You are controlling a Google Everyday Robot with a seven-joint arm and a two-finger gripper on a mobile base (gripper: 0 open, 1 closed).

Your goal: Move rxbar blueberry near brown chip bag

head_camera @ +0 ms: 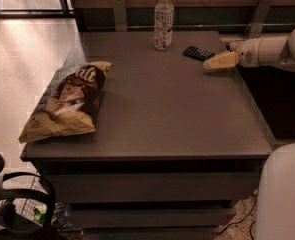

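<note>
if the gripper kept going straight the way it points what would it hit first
Probably the grey table top, just past the tip of the cream gripper at the far right of the grey table. Depth is unclear; it might slide by the rxbar blueberry on the near side.

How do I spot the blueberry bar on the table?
On the grey table, look at the far side, right of the clear bottle. The rxbar blueberry lies flat there, beside the gripper. It is small, dark and flat, unlike the upright bottle and big chip bag.
</note>
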